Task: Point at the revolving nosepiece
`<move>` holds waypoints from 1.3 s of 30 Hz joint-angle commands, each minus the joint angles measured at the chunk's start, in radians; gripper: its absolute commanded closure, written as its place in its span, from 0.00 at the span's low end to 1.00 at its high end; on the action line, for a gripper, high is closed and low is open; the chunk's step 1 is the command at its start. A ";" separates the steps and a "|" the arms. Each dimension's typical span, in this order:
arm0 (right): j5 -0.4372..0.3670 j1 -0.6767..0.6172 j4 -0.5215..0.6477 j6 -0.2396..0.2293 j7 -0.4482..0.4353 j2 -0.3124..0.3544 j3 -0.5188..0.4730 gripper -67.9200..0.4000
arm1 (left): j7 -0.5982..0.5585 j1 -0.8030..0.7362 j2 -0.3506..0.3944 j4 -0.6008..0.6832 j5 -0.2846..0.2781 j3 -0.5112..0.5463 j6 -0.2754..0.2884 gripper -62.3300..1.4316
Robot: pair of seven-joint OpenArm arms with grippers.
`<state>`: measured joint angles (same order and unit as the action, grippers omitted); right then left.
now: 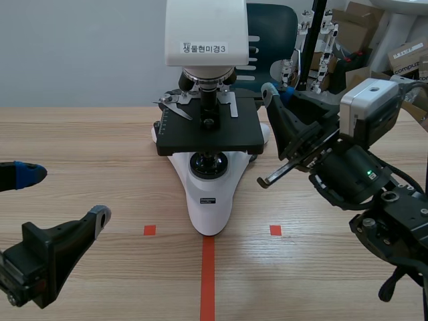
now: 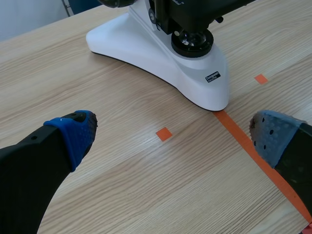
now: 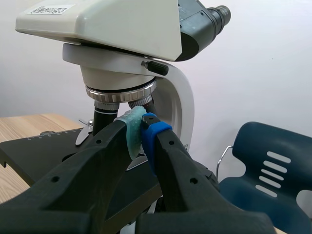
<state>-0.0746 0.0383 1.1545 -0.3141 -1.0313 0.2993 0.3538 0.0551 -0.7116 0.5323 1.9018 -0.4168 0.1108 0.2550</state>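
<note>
Zero gap in rt pincer (image 3: 143, 125), tips just under revolving nosepiece (image 3: 122, 92).

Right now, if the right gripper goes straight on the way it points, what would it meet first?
Probably an objective lens under the revolving nosepiece, just ahead of the shut right gripper. Depth is unclear, so the exact contact point is uncertain.

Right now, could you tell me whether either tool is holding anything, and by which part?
Nothing is held. The right tool is shut empty near the revolving nosepiece; the left tool is open.
</note>
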 commanded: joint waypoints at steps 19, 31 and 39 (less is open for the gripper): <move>-0.008 0.023 0.013 0.000 -0.002 0.006 -0.006 0.98 | -0.011 0.000 0.000 0.012 -0.006 0.004 -0.002 0.00; -0.008 0.023 0.013 0.000 0.035 0.006 -0.006 0.98 | -0.011 0.000 0.000 0.012 -0.006 0.004 -0.002 0.00; -0.008 0.023 0.013 0.000 0.040 0.006 -0.006 0.98 | -0.011 0.000 0.000 0.012 -0.006 0.004 -0.002 0.00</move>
<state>-0.0746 0.0387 1.1545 -0.3141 -0.9787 0.2993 0.3538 0.0551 -0.7116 0.5323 1.9018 -0.4168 0.1108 0.2550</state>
